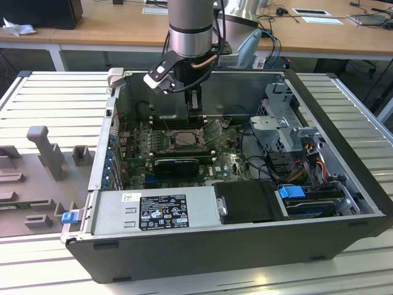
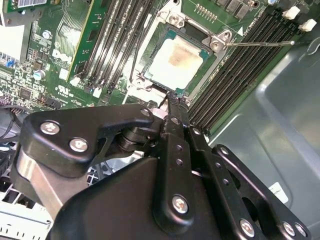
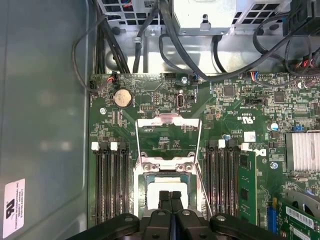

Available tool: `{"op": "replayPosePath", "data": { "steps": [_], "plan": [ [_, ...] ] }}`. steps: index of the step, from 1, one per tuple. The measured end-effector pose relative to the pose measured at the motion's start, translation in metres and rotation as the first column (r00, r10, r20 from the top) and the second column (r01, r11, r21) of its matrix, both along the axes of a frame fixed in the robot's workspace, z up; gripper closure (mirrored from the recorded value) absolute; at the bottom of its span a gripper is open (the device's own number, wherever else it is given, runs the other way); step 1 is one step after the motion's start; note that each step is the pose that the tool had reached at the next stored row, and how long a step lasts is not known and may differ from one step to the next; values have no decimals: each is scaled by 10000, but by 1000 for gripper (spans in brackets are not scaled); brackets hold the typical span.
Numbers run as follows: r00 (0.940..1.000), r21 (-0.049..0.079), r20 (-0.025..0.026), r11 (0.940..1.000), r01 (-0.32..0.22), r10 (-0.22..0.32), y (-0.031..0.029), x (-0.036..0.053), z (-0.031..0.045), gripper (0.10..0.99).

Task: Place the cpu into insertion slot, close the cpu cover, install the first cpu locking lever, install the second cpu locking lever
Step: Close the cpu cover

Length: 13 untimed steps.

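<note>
- The open computer case (image 1: 209, 252) fills the middle of the exterior view and rests on a ribbed metal table (image 1: 55, 92).
- The arm (image 1: 190, 27) reaches from the upper middle of that frame down into the case.
- The green motherboard (image 3: 235, 115) lines the case floor, with black memory slots (image 3: 110, 180) on either side of the socket.
- The gripper (image 3: 170, 194) has its fingers pressed together with nothing between them. Its tips hang just over one edge of the cpu.
- The cpu cover (image 3: 168, 120) is swung open, away from the socket, and green board shows through its cut-out.
- The insertion slot (image 1: 184, 139) sits just left of centre in the exterior view, below the gripper.
- The cpu (image 2: 176, 59) lies flat inside the slot, its pale top uncovered.
- A thin silver locking lever (image 2: 260, 43) juts from a slot corner across the memory slots.
</note>
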State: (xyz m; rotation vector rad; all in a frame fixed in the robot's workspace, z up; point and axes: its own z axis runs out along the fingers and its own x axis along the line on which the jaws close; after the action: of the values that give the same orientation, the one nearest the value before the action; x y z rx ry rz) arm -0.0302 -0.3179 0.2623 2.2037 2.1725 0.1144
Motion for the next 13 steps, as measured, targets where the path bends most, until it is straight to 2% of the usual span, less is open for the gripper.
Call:
{"op": "replayPosePath", "data": {
  "steps": [4,9,13],
  "plan": [
    [10000,0,0,10000,0,0,1,23,8,980],
    [10000,1,1,10000,-1,1,0,25,59,980],
    [10000,1,1,10000,-1,1,0,66,101,980]
  ]
}}
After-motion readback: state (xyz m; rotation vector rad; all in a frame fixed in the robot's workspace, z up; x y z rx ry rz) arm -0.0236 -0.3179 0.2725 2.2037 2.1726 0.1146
